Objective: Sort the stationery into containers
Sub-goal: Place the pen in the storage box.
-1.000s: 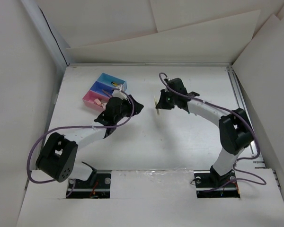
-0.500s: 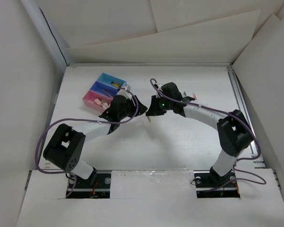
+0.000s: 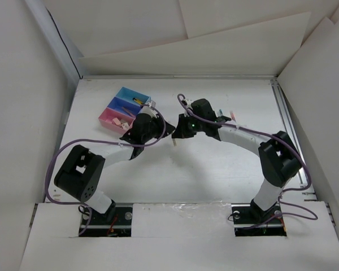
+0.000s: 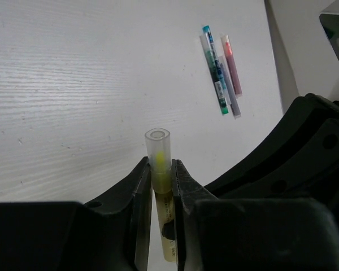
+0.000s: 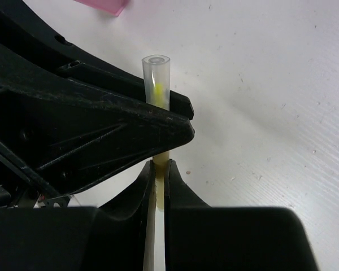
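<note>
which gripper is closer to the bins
Left. The left gripper sits just right of the bins; the right gripper is farther right, beyond it. Both grip the yellow pen.

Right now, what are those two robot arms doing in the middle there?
Both arms are holding one yellow pen with a clear cap, up above the table. The left gripper is shut on it, and so is the right gripper, so it looks like a pass from one arm to the other. A blue pen and a pink pen lie side by side on the table. The three joined bins sit at the far left with a few small pieces inside.
</note>
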Robot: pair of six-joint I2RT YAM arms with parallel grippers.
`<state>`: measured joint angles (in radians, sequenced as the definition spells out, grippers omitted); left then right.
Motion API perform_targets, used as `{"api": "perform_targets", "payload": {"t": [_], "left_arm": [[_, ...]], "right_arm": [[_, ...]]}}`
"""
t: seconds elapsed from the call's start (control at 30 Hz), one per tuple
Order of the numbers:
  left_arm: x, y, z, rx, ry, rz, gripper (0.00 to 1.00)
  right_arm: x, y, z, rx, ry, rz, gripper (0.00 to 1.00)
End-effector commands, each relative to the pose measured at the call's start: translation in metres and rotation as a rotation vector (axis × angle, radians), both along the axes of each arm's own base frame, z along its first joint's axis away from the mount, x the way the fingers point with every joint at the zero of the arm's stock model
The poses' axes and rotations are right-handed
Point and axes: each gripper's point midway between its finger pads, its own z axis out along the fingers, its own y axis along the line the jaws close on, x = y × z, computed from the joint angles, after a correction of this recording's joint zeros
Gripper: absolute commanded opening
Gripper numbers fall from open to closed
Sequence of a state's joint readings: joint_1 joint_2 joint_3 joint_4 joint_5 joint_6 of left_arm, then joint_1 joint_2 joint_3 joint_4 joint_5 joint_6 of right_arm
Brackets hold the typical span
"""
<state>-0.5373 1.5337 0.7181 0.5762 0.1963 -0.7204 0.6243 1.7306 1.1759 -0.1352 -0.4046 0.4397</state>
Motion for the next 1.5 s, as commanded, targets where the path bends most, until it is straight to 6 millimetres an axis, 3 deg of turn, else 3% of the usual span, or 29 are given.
{"api": "perform_targets", "payload": {"t": [0.0,0.07,0.1,0.2,0.3,0.37,0.4,0.5,0.53,0.63,0.73,0.9,1.2,1.47], "left_arm": [[0.008,-0.004,0.018,-0.033,-0.049,0.0,0.02],[0.01,-0.001,0.016,-0.04,-0.029,0.035,0.0],[0.012,0.0,0.016,-0.037,-0.03,0.044,0.0],[0.023,0.005,0.029,-0.037,-0.05,0.102,0.0],[0.04,0.019,0.041,-0.062,-0.062,0.166,0.0],[0.066,0.049,0.055,-0.091,-0.08,0.254,0.0],[0.066,0.048,0.056,-0.103,-0.073,0.259,0.0],[0.092,0.088,0.071,-0.138,-0.091,0.376,0.0],[0.104,0.11,0.072,-0.141,-0.094,0.439,0.0],[0.118,0.148,0.072,-0.175,-0.084,0.561,0.0],[0.134,0.203,0.07,-0.207,-0.09,0.696,0.0],[0.146,0.252,0.072,-0.16,-0.123,0.841,0.0],[0.161,0.281,0.067,-0.042,-0.159,0.964,0.0],[0.17,0.279,0.055,-0.029,-0.15,0.975,0.0]], "right_arm": [[0.001,0.01,0.014,0.053,-0.06,0.031,0.01],[0.001,0.008,0.015,0.05,-0.066,0.024,0.13],[0.0,0.008,0.024,0.064,-0.074,0.019,0.24],[-0.006,-0.001,0.036,0.071,-0.105,0.002,0.38],[-0.011,-0.013,0.048,0.079,-0.135,-0.022,0.45],[-0.014,-0.026,0.074,0.111,-0.185,-0.072,0.51],[-0.012,-0.027,0.074,0.107,-0.189,-0.082,0.51],[-0.012,-0.044,0.093,0.155,-0.224,-0.147,0.55],[-0.01,-0.05,0.096,0.167,-0.228,-0.168,0.55],[-0.002,-0.065,0.102,0.167,-0.245,-0.247,0.55],[-0.003,-0.067,0.098,0.174,-0.22,-0.256,0.55],[-0.008,-0.06,0.098,0.176,-0.218,-0.236,0.55],[-0.008,-0.06,0.097,0.169,-0.223,-0.245,0.54],[-0.007,-0.062,0.1,0.166,-0.241,-0.25,0.54]]}}
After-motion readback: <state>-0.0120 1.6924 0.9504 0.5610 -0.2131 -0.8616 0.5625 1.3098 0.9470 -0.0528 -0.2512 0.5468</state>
